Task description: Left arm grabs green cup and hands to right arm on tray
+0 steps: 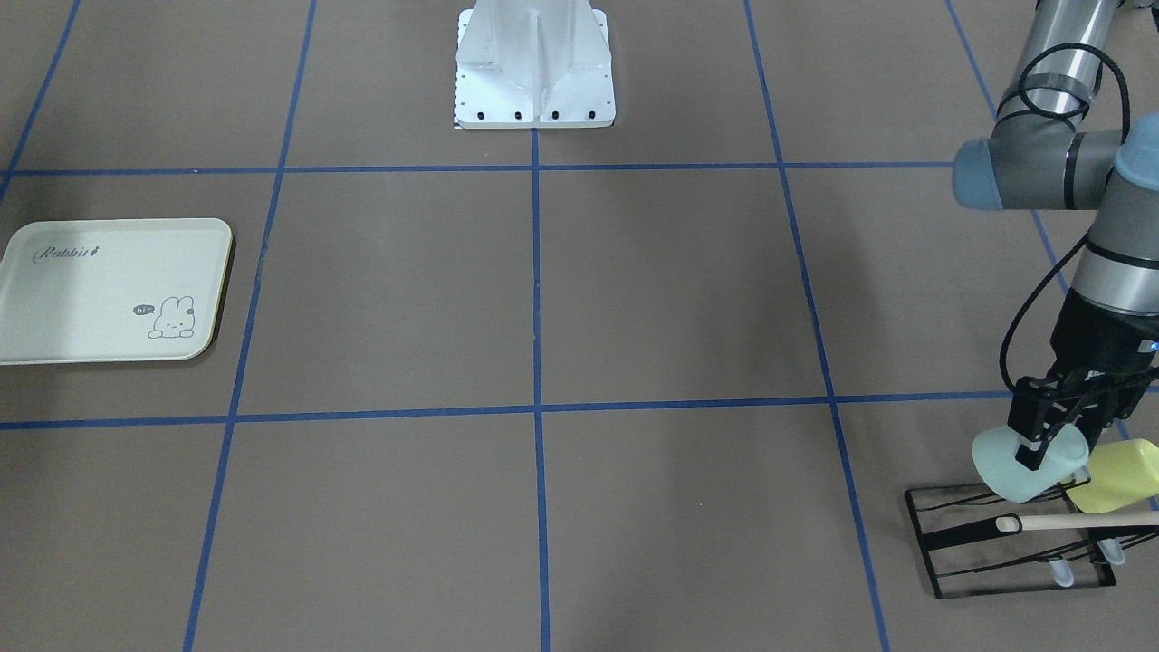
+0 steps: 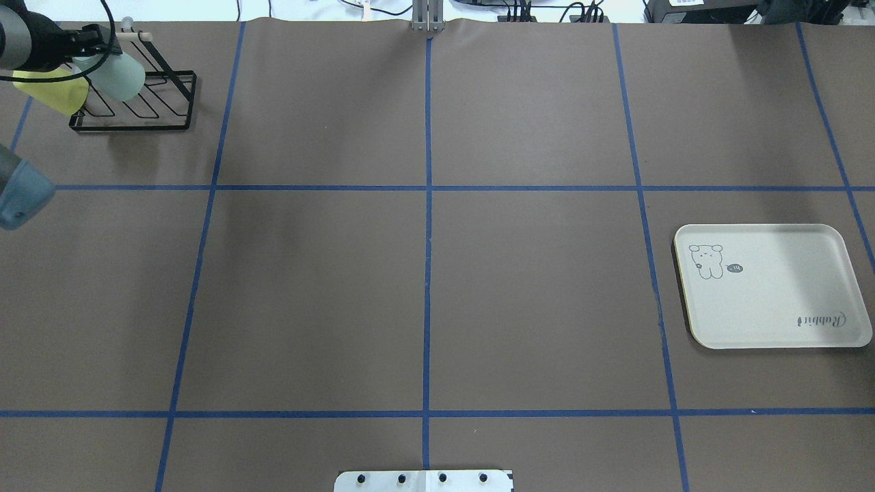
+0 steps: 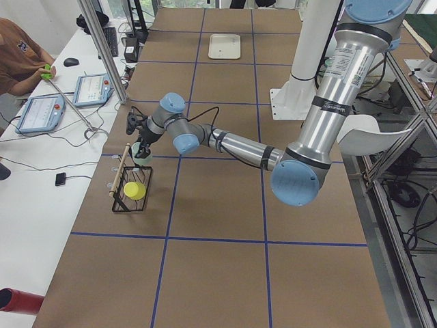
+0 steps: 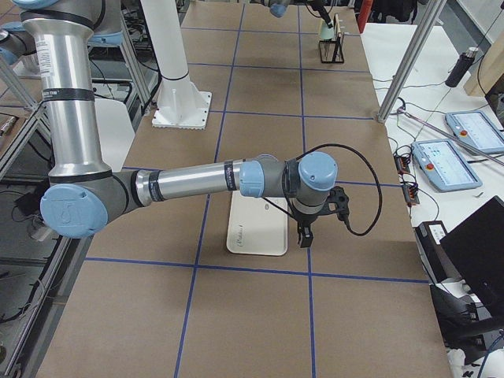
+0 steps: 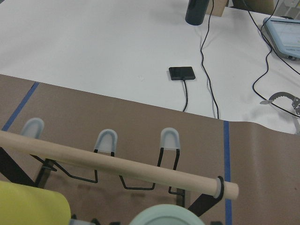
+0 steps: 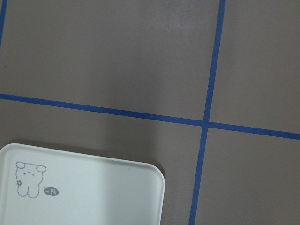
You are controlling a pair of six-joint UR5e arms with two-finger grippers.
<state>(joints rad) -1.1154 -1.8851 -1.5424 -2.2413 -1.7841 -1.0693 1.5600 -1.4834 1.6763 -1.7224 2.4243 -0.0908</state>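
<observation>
The pale green cup point(image 1: 1005, 471) is held tilted above the black wire rack point(image 1: 942, 543) at the table's far corner on my left side. My left gripper point(image 1: 1041, 444) lifts it, and one finger point(image 1: 1032, 445) lies against the cup's wall. The jaws look shut on the cup. The cup's round end shows at the bottom of the left wrist view point(image 5: 164, 216). The cream tray point(image 2: 772, 301) lies flat at the other end of the table. My right gripper point(image 4: 303, 236) hangs just beside the tray point(image 4: 256, 224); it is open.
A yellow-lime cup point(image 1: 1123, 475) sits on the rack, near the green one. A wooden rod point(image 5: 117, 161) runs along the rack's top. The robot's white base point(image 1: 534, 63) stands at the middle of the table's edge. Operators' desks with tablets point(image 3: 41, 109) lie beyond the rack.
</observation>
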